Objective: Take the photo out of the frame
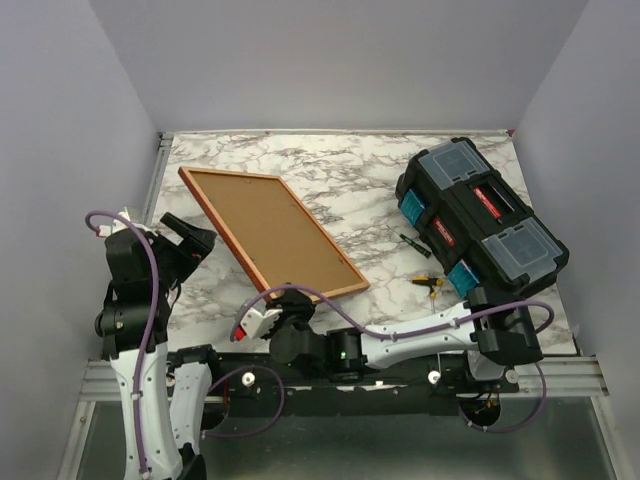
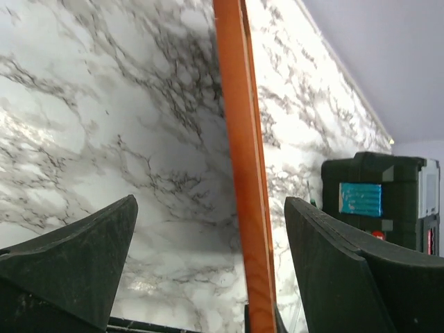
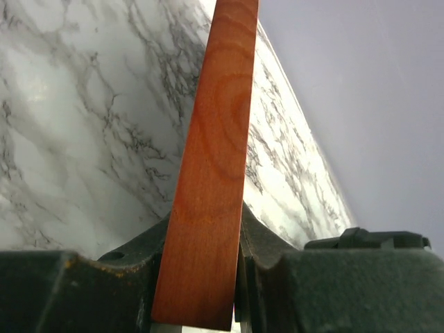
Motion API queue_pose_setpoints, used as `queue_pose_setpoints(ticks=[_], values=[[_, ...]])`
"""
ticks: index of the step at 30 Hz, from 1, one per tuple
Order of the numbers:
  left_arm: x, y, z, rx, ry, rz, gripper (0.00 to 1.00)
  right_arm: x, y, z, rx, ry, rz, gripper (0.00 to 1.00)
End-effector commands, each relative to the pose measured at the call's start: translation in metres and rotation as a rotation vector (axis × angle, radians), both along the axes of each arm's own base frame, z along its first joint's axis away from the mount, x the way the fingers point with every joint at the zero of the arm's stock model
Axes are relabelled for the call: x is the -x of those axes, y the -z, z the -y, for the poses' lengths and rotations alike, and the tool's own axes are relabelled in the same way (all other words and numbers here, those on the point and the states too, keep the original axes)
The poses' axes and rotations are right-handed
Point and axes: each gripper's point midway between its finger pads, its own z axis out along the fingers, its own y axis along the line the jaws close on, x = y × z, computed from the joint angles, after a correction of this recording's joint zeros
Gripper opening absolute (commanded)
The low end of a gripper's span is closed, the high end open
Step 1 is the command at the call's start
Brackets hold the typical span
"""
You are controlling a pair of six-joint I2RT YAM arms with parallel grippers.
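The orange-red frame [image 1: 270, 232] lies back up, its brown board [image 1: 262, 225] showing; the photo is hidden. My right gripper [image 1: 287, 300] is shut on the frame's near end, and the wooden edge [image 3: 211, 173] sits clamped between its jaws [image 3: 205, 232]. My left gripper [image 1: 197, 240] is open at the frame's left long side. In the left wrist view the frame's edge [image 2: 243, 173] runs between the spread fingers [image 2: 76, 257], closer to the right one and touching neither. The left gripper [image 2: 209, 201] holds nothing.
A black toolbox [image 1: 480, 215] with clear lid compartments stands at the right, and also shows in the left wrist view [image 2: 378, 198]. A green screwdriver [image 1: 412, 243] and a small yellow tool [image 1: 428, 282] lie beside it on the marble table [image 1: 370, 175]. Grey walls enclose the table.
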Motion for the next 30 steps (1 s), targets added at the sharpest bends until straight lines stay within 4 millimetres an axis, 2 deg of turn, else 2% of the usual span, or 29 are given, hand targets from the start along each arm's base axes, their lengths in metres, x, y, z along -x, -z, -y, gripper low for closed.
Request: queue_pose_setpoints(ticks=[1, 5, 8, 12, 17, 20, 24, 27, 30], values=[[0.019, -0.024, -0.026, -0.119, -0.124, 0.054, 0.89, -0.011, -0.04, 0.005, -0.198, 0.081, -0.112, 0.01], [0.027, -0.044, -0.03, -0.144, -0.152, 0.106, 0.89, -0.024, -0.061, 0.004, -0.327, 0.116, -0.225, 0.01], [0.032, -0.053, -0.029, -0.147, -0.155, 0.141, 0.89, -0.043, -0.071, 0.011, -0.468, 0.176, -0.321, 0.01], [0.034, -0.053, -0.027, -0.146, -0.143, 0.142, 0.89, -0.068, -0.082, 0.026, -0.689, 0.243, -0.49, 0.01], [0.035, -0.049, -0.025, -0.145, -0.133, 0.138, 0.89, -0.088, -0.085, 0.053, -0.853, 0.319, -0.579, 0.01], [0.034, -0.048, -0.023, -0.137, -0.125, 0.139, 0.89, -0.096, -0.075, 0.066, -0.912, 0.358, -0.623, 0.01], [0.034, -0.045, -0.019, -0.12, -0.109, 0.136, 0.89, -0.101, -0.053, 0.095, -1.024, 0.426, -0.64, 0.01], [0.035, -0.042, -0.017, -0.115, -0.1, 0.132, 0.88, -0.098, -0.038, 0.118, -1.153, 0.476, -0.658, 0.01], [0.035, -0.04, -0.017, -0.117, -0.095, 0.131, 0.89, -0.093, -0.014, 0.141, -1.258, 0.526, -0.68, 0.01]])
